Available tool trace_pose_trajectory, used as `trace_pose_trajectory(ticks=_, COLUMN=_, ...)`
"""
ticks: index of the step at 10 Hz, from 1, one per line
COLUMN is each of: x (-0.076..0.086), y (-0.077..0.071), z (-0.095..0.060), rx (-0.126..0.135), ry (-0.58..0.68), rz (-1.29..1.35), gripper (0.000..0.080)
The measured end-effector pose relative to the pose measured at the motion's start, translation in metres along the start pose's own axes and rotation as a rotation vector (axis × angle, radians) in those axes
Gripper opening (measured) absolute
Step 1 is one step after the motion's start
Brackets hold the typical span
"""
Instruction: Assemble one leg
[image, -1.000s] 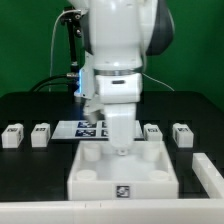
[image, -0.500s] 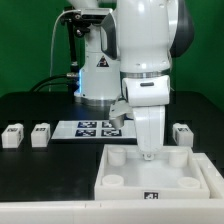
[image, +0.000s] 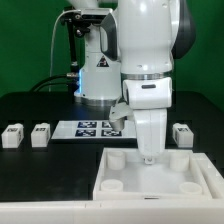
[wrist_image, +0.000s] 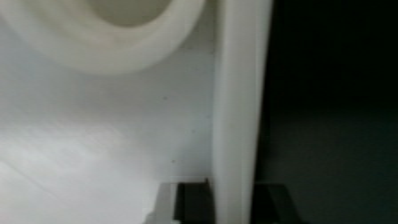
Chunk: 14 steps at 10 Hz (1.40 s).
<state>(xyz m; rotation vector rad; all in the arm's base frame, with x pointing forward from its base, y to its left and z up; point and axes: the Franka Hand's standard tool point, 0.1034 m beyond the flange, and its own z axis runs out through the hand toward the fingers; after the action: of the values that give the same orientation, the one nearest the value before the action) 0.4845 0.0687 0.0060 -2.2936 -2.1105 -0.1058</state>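
**Robot arm holds furniture tray at the desk's front edge**

A white robot arm (image: 146, 60) reaches down into a large white square plastic tray (image: 125, 188) at the front edge of the black desk (image: 35, 170). Its jaws are closed on the tray's rear wall (wrist_image: 240, 100). Small white tagged plastic block legs (image: 12, 135) lie mid-desk, two toward the exterior view's left edge and a third leg (image: 183, 132) toward its right edge.

White glossy arm (image: 148, 45), rounded casings, dark grey joint (image: 181, 28).
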Motion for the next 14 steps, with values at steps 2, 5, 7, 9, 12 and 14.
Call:
trace_pose_trajectory(ticks=2, x=-0.0001, y=0.0, z=0.0, rx=0.0, ry=0.0, rz=0.0, gripper=0.0056)
trace_pose_trajectory(ticks=5, x=0.0004, y=0.0004, z=0.0002, rx=-0.001, ry=-0.002, rz=-0.021, gripper=0.0056)
trace_pose_trajectory(ticks=7, x=-0.0003, y=0.0043, z=0.0004, rx=0.031, ry=-0.018, rz=-0.037, gripper=0.0056)
trace_pose_trajectory(ticks=9, x=-0.0012, y=0.0063, z=0.0011, rx=0.05, ry=-0.025, rz=-0.061, gripper=0.0056)
trace_pose_trajectory(ticks=12, x=-0.0015, y=0.0061, z=0.0013, rx=0.055, ry=-0.027, rz=-0.07, gripper=0.0068)
trace_pose_trajectory(ticks=14, x=-0.0017, y=0.0061, z=0.0014, rx=0.055, ry=-0.027, rz=-0.07, gripper=0.0434)
